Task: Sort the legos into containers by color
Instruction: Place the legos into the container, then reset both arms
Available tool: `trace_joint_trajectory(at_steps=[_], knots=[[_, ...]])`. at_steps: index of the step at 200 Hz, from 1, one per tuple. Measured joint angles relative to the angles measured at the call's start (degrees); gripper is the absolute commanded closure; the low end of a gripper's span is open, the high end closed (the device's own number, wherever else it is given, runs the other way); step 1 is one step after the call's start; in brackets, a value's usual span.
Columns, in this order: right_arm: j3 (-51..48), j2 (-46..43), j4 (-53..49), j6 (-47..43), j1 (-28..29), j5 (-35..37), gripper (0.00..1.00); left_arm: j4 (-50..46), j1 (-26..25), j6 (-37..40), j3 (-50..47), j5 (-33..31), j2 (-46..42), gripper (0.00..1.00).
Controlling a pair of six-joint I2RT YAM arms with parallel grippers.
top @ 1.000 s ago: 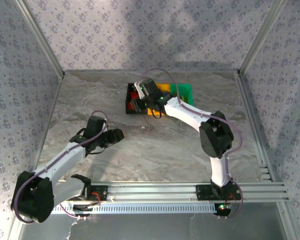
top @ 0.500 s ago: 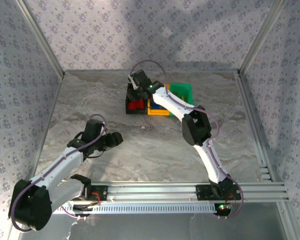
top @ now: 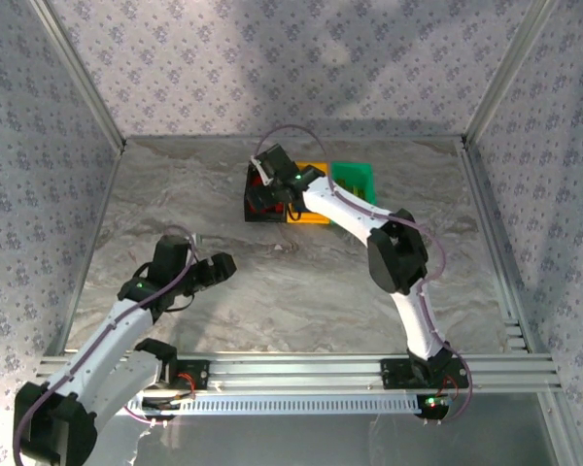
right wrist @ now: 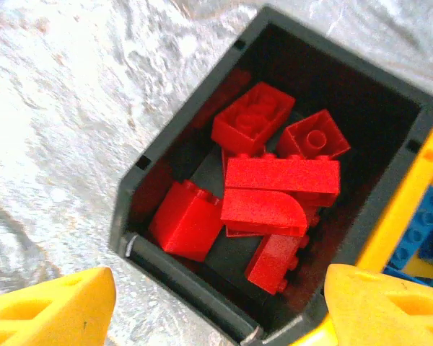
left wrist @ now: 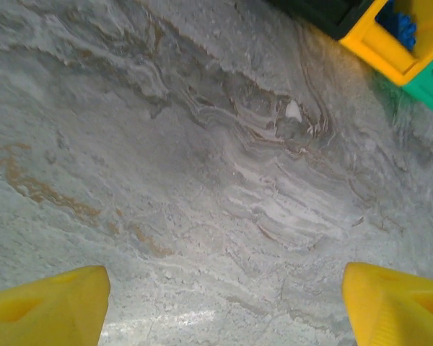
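The three bins stand in a row at the 12 o'clock side of the marble table (top: 175,194), and the row is laid from 9 to 3 o'clock. The black bin (right wrist: 191,288) is set at the 9 o'clock end. The orange-yellow bin (top: 311,216) is pressed against it in the middle, and the green bin (top: 355,181) is placed at the 3 o'clock end. In the top view each bin's long axis is pointed roughly from 6 to 12 o'clock.

The right gripper (right wrist: 220,310) is held above the black bin. Its yellow fingertips (right wrist: 50,310) are spread wide and nothing is gripped between them. In the right wrist view the black bin's long axis is turned from 7 to 1 o'clock. About six red legos (right wrist: 281,176) are piled inside it, touching one another. The longest one is laid with its long axis from 9 to 3 o'clock, and a piece with a rounded corner is pressed against its 6 o'clock side. Blue legos (right wrist: 422,223) are seen inside the orange-yellow bin, at 3 o'clock of the black one.

The left gripper (top: 220,268) is held over bare table at 7 o'clock of the bins, well apart from them, and is pointed toward 2 o'clock. Its fingertips are parted widely, and nothing is held.
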Motion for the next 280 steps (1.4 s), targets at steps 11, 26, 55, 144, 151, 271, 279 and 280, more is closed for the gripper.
trace_joint_trajectory(at_steps=[11, 26, 55, 144, 151, 271, 279, 280], knots=[[-2.9, -3.3, 1.9, 0.1, -0.2, -0.3, 0.22, 0.0, 0.5, 0.0, 0.0, -0.5, -0.3, 0.16], [-8.9, -8.8, 4.6, 0.4, -0.7, -0.3, 0.22, -0.5, 1.2, 0.5, 0.0, -1.1, 0.1, 0.16], [-23.0, -20.7, 9.5, 0.6, -1.2, 1.0, 0.2, -1.7, 3.0, 2.1, 0.0, -1.7, 1.5, 0.03], [-64.6, -64.3, 14.4, 0.7, -13.7, 11.6, 0.01, -2.9, 15.6, 8.0, 2.8, -10.9, 1.7, 0.0], [-66.4, -67.6, 14.5, 1.0, -16.1, 12.1, 0.0, -2.7, 16.5, 8.4, 2.8, -11.9, 1.7, 0.0], [-86.6, -62.4, 40.5, 3.3, -39.8, 20.4, 0.0, 18.3, 21.1, 9.9, -10.4, -43.6, -2.6, 0.0], [-86.6, -60.8, 42.7, 2.9, -40.3, 19.7, 0.0, 20.8, 21.5, 10.6, -11.4, -44.7, -2.6, 0.0], [-86.6, -60.5, 43.2, 2.7, -40.4, 19.5, 0.0, 21.0, 21.6, 10.6, -11.5, -44.8, -2.6, 0.0]])
